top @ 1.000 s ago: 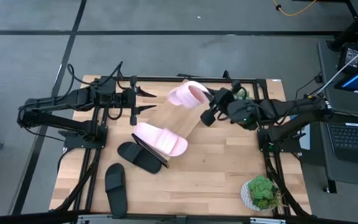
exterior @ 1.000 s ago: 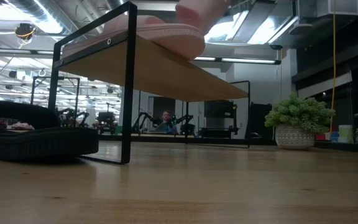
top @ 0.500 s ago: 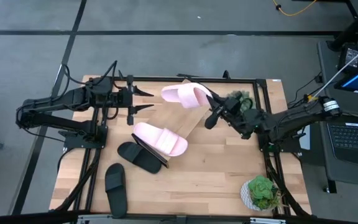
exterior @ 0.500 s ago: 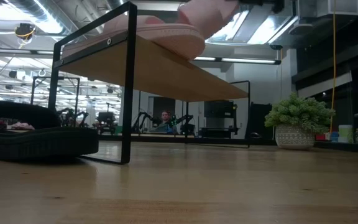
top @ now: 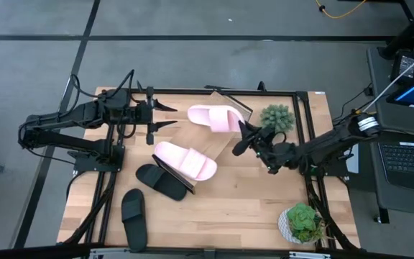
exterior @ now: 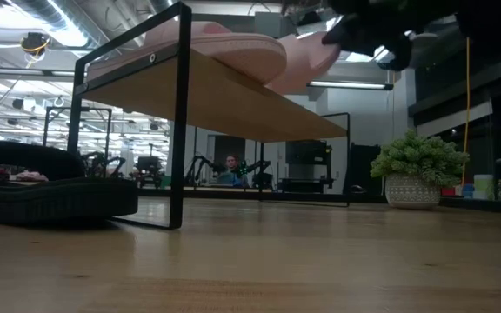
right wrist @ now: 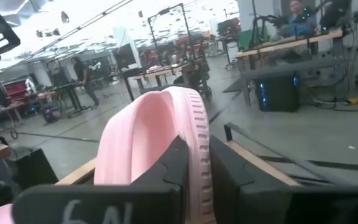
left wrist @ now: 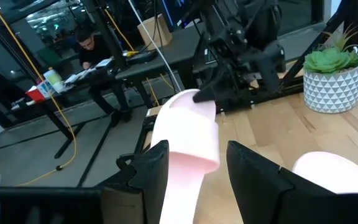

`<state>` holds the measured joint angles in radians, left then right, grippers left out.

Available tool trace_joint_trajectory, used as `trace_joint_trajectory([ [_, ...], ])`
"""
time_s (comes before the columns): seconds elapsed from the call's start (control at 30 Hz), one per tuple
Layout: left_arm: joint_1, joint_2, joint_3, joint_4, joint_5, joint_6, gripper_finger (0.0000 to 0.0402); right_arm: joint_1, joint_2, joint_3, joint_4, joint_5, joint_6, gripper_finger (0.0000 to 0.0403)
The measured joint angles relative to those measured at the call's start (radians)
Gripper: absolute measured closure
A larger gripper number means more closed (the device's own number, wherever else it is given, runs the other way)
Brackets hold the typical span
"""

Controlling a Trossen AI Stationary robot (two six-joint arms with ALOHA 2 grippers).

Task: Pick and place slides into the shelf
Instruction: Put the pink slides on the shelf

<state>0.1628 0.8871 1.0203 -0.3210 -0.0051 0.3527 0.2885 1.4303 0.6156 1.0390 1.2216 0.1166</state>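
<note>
Pink slide (top: 215, 117) pinched edge-on by right gripper (top: 240, 139), held above the shelf (top: 221, 142) top end near the table's (top: 264, 208) far edge. Second pink slide (top: 185, 160) sits at shelf's lower end; two black slides (top: 160, 180) (top: 134, 216) wait near the table's left edge. Left gripper (top: 165, 116) hovers spread, empty. Placing step; next, lower, release and retreat.

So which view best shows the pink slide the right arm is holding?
The high view: the pink slide shows whole, held above the shelf. Right wrist shows its edge in the right pincer; left wrist foreshortened; low only its underside.
</note>
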Motion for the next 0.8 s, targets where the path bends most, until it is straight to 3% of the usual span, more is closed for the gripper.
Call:
trace_joint_trajectory([
  [0.33,0.0,0.0,0.0,-0.003,0.0,0.0,0.0248,0.054,0.145,0.118,0.013,0.012,0.066,0.036],
  [0.47,0.0,0.0,0.0,-0.004,0.0,0.0,0.0248,0.087,0.191,0.168,0.012,0.102,0.063,0.0361],
  [0.8,0.0,0.0,0.0,-0.008,0.0,0.023,0.0248,0.103,0.29,0.247,0.013,0.184,0.095,0.0362],
])
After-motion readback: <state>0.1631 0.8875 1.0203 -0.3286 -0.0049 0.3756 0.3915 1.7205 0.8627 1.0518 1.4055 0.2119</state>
